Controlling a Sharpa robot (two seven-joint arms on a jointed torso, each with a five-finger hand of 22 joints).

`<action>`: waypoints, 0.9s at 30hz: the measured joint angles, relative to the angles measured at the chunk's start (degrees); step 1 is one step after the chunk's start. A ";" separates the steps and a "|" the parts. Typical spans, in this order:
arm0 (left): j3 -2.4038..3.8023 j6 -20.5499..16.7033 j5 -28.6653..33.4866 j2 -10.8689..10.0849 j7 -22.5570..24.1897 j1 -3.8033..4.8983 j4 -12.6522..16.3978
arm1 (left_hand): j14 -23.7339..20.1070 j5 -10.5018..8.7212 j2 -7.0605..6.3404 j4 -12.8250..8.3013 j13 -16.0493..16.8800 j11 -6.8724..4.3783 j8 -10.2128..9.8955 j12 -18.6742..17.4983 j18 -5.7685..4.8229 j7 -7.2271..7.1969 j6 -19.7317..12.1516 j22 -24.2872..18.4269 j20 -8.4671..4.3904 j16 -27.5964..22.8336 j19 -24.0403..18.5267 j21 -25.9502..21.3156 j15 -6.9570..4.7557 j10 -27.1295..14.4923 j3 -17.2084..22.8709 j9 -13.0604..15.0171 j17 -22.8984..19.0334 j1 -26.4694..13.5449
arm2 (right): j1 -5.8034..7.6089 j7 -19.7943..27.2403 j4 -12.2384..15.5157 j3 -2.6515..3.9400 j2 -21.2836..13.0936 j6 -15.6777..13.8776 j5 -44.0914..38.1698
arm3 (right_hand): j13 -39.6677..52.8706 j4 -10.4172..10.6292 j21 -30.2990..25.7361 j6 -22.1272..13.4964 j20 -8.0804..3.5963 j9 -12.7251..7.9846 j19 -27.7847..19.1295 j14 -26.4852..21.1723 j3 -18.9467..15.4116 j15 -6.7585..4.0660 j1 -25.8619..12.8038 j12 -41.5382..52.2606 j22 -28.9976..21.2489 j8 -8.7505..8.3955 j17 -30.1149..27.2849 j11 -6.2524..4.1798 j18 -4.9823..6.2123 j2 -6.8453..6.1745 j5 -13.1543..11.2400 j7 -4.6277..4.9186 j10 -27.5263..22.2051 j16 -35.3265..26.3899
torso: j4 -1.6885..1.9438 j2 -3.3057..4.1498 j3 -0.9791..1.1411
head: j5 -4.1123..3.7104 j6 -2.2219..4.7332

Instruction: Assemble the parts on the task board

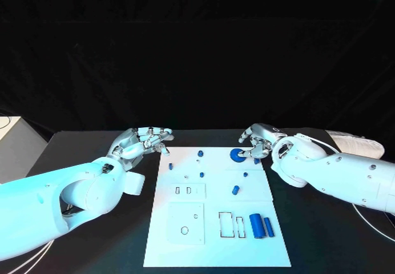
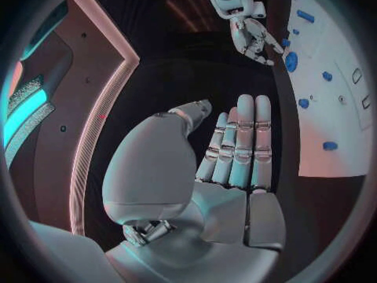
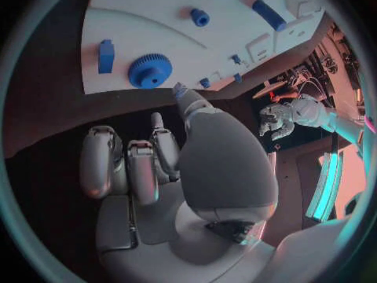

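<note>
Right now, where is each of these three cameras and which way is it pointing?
Head view: on the robot's head, looking down at the task board; both arms come in, left hand, right hand.
Left wrist view: behind the left hand, facing across the board's edge toward the right hand.
Right wrist view: behind the right hand, facing the board.
All three share the blue gear.

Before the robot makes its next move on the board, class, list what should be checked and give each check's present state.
1. Left hand free, holding nothing: ok.
2. Right hand free, holding nothing: ok.
3. Blue gear resting on the task board, not yet lifted: ok.
4. Right hand close beside the gear: ok.
5. Two blue cylinders lying on the board near the robot: ok.
6. Gear seated on a peg: cannot tell.
</note>
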 measured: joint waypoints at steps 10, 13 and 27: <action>-0.01 0.24 0.02 -0.01 -0.13 0.00 -0.13 | 0.00 0.00 0.00 0.00 -0.01 0.00 0.00 0.00 0.00 0.00 0.00 0.07 0.00 0.00 0.00 0.00 0.00 0.00 0.00 0.00 -0.01 0.00 | -0.15 -2.18 -2.40 -0.01 1.64 2.33 3.17 | 1.64 3.72 2.80 -0.91 0.51 0.03 1.52 0.21 -4.04 0.61 1.66 9.02 0.29 0.00 0.00 0.38 0.00 0.42 0.23 0.49 0.58 2.06 | 0.07 0.13 -0.10 | -0.09 -0.30; -0.01 0.29 0.02 -0.02 -0.16 0.00 -0.13 | 0.00 0.00 0.00 0.00 -0.01 0.00 0.00 0.00 0.00 0.00 0.00 0.07 0.00 0.00 0.00 0.00 0.00 0.00 0.00 -0.01 -0.01 0.00 | -0.36 -2.55 -2.74 -0.01 2.18 2.73 3.70 | 1.64 4.97 3.86 -0.92 0.81 0.13 2.23 0.00 -5.29 0.82 2.63 11.13 0.29 0.25 0.00 0.38 -0.91 0.95 0.23 0.50 0.58 2.62 | 0.05 0.15 -0.12 | -0.05 -0.47; -0.01 0.40 0.02 0.03 -0.33 0.00 -0.24 | 0.00 0.00 0.00 0.00 -0.01 0.00 0.00 0.00 0.00 0.00 0.00 0.06 0.00 0.00 0.00 -0.01 0.00 0.00 0.00 -0.01 -0.01 0.00 | -0.97 -3.15 -4.24 -0.06 3.18 3.90 6.08 | 1.63 5.70 4.67 -0.79 0.81 0.30 2.22 0.00 -5.51 0.82 3.09 11.55 0.28 0.90 -0.02 0.41 -0.91 1.41 0.22 0.38 0.60 2.62 | 0.07 0.22 -0.13 | 0.02 -1.04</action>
